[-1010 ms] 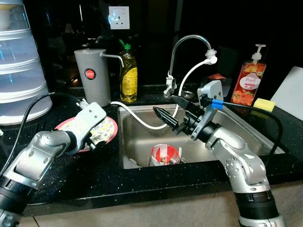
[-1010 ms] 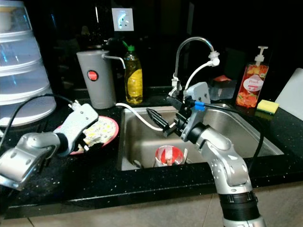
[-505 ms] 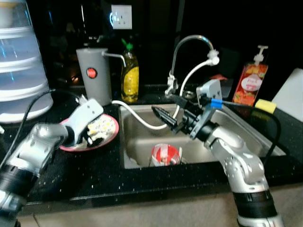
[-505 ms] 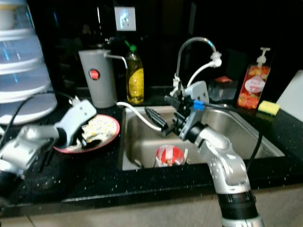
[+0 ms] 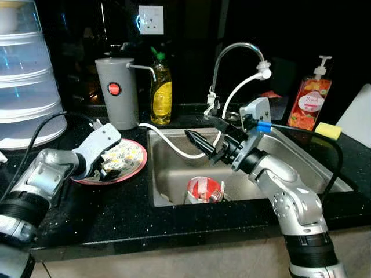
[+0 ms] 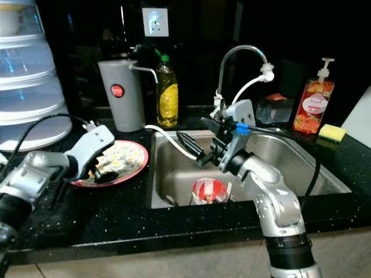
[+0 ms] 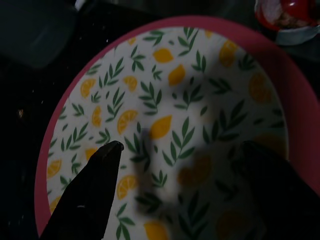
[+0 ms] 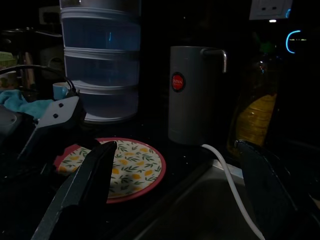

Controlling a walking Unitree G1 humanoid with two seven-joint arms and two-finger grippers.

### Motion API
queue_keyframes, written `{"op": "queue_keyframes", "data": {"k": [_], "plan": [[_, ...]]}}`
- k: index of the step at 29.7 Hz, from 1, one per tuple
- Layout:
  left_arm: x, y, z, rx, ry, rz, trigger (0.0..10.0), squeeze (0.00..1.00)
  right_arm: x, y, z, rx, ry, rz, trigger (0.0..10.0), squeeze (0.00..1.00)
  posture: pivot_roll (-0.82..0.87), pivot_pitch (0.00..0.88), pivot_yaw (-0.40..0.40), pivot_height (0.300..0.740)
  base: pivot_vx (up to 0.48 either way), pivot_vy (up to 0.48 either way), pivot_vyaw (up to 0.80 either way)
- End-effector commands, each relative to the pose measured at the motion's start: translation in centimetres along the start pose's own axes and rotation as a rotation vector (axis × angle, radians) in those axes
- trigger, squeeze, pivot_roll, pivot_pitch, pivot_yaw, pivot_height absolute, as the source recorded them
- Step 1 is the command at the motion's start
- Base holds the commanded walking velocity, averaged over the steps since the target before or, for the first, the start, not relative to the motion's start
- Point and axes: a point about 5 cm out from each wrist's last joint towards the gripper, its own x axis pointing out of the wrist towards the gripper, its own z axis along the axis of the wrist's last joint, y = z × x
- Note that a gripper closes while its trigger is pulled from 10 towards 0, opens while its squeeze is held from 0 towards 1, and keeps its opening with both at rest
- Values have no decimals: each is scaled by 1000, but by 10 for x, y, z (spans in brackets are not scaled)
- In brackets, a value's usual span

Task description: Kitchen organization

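A pink-rimmed plate (image 5: 130, 157) with a lemon-and-leaf pattern lies flat on the black counter, left of the sink. My left gripper (image 5: 107, 171) hovers over its near-left part; in the left wrist view the left gripper (image 7: 182, 147) is open, fingers spread wide above the plate (image 7: 170, 100) with nothing between them. My right gripper (image 5: 199, 127) is held above the steel sink (image 5: 174, 174), pointing left, open and empty. A red-and-white cup (image 5: 203, 189) sits in the sink basin below it.
A grey jug (image 5: 117, 92) and a yellow soap bottle (image 5: 160, 95) stand behind the plate. The faucet (image 5: 232, 52) with a white hose arches over the sink. A red soap dispenser (image 5: 308, 98) and a yellow sponge (image 5: 326, 130) sit right. Stacked clear containers (image 5: 26, 75) stand far left.
The camera has shifted a little. My left gripper stays over the plate, its arm drawn slightly back to the left. The right gripper holds its place over the sink.
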Motion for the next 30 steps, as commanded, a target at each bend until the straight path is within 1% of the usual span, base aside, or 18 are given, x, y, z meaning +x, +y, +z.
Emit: {"op": "queue_keyframes", "data": {"k": [1, 7, 10, 12, 16, 19, 24, 29, 30], "plan": [[6, -4, 9, 19, -30, -33, 10000, 0, 2, 2, 1, -2, -1, 9, 10000, 0, -4, 0, -25, 740, 0, 0, 0], [9, -3, 19, 39, -63, -59, 10000, 0, 2, 1, 2, -4, -4, -2, 10000, 0, -4, 0, -19, 740, 0, 0, 0], [9, -4, 20, 37, -67, -66, 10000, 0, 2, 1, 2, -4, -5, -3, 10000, 0, -4, 0, -19, 740, 0, 0, 0], [13, -8, 21, 48, -68, -91, 10000, 0, 2, 0, 2, -3, -5, -7, 10000, 0, -7, 0, -16, 740, 0, 0, 0], [17, -10, 21, 33, -69, -113, 10000, 0, 1, 0, 2, -4, -6, -12, 10000, 0, -8, 0, -16, 740, 0, 0, 0], [20, -11, 21, 14, -70, -132, 10000, 0, 0, -1, 2, -5, -5, -21, 10000, 0, -10, 0, -13, 740, 0, 0, 0], [23, -12, 18, 20, -54, -134, 10000, 0, -1, -2, 2, -6, -6, -28, 10000, 0, -10, 0, -13, 740, 0, 0, 0], [24, -13, 11, 25, -20, -134, 10000, 0, -2, -3, 2, -7, -8, -37, 10000, 0, -8, 0, -6, 740, 0, 0, 0], [24, -15, 5, 10, -3, -135, 10000, 0, -2, -3, 2, -6, -9, -41, 10000, 0, -6, 0, -6, 740, 0, 0, 0]]}}
